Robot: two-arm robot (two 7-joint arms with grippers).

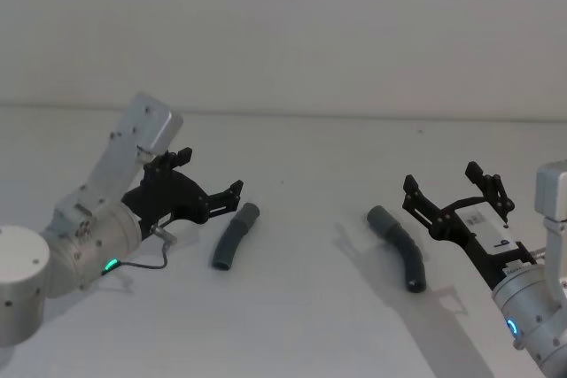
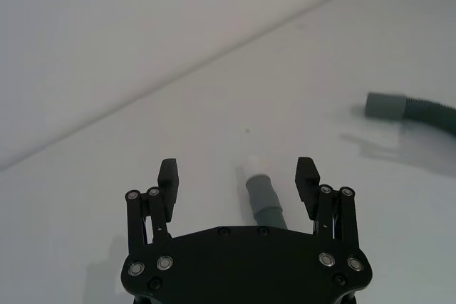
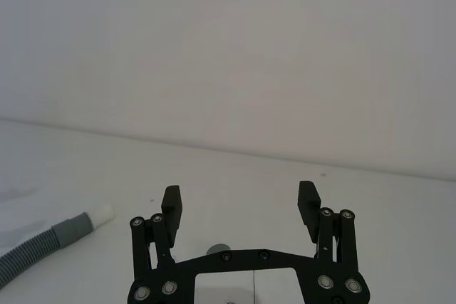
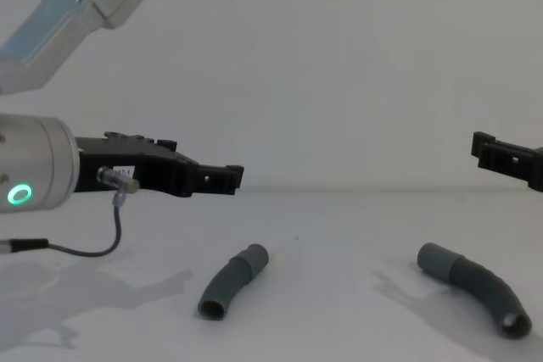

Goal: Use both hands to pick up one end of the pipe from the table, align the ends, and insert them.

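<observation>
Risk sits in the grasp: left gripper (image 1: 210, 172) and right gripper (image 1: 441, 177) hover wide open, empty, near the left pipe piece (image 1: 233, 236) and right pipe piece (image 1: 400, 243) lying apart on the table (image 1: 301, 316), where an off-centre pinch could roll either curved tube.

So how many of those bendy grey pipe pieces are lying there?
2. The left pipe piece lies on the table by the left claw; the right pipe piece lies apart from it, by the right claw. None seems hidden.
</observation>
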